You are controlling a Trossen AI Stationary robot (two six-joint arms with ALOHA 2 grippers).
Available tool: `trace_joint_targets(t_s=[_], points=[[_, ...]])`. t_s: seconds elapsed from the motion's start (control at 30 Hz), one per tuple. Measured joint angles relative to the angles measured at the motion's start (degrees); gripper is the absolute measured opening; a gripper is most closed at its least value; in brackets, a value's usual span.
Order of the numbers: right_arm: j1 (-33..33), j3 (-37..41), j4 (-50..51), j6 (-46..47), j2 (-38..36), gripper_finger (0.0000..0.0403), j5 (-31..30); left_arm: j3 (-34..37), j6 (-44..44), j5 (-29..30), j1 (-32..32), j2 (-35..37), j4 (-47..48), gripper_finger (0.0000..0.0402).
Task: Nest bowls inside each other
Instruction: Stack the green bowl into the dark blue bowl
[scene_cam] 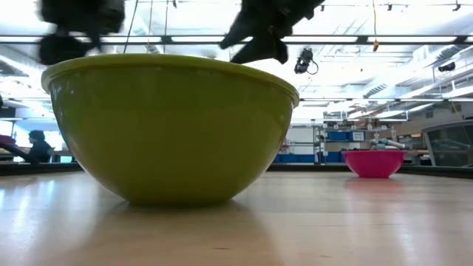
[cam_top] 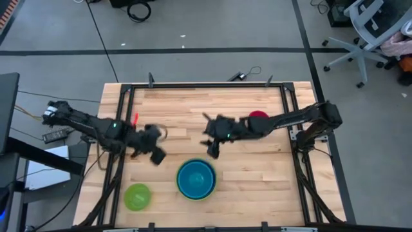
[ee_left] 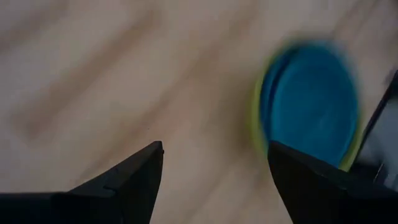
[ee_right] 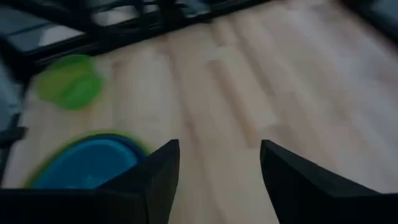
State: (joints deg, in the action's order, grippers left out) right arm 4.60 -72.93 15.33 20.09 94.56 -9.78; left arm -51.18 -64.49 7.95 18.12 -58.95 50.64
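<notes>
The large lime green bowl (cam_top: pixel 196 193) stands near the table's front middle, with a blue bowl (cam_top: pixel 196 178) nested inside it. It fills much of the low view (scene_cam: pixel 170 129). A small lime green bowl (cam_top: pixel 137 196) rests on its base at the front left. The magenta bowl (cam_top: pixel 259 116) sits at the far right, partly under the right arm. My left gripper (cam_top: pixel 154 153) hangs open above the table, left of the stack (ee_left: pixel 311 102). My right gripper (cam_top: pixel 212 148) hangs open just beyond the stack (ee_right: pixel 87 165). Neither has anything between its fingers.
A black metal frame (cam_top: pixel 206 85) runs along the table's far edge and sides. Bare wood lies between the two grippers and right of the stack (cam_top: pixel 257 174). A small red thing (cam_top: pixel 135 118) lies near the left arm.
</notes>
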Motion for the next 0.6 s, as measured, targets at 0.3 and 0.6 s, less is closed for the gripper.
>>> trace_joint_targets(t_s=[0.3,0.6], points=[[-9.32,4.57,10.12,-0.34,-9.53,0.0223,0.8,0.0,-15.22,-3.78,22.05,-4.83,14.26,0.0289],[-13.01,17.56,10.1,6.15,-20.33,0.0223,1.66,0.02,-15.21,-6.75,32.99,-14.01,12.8,0.0239]])
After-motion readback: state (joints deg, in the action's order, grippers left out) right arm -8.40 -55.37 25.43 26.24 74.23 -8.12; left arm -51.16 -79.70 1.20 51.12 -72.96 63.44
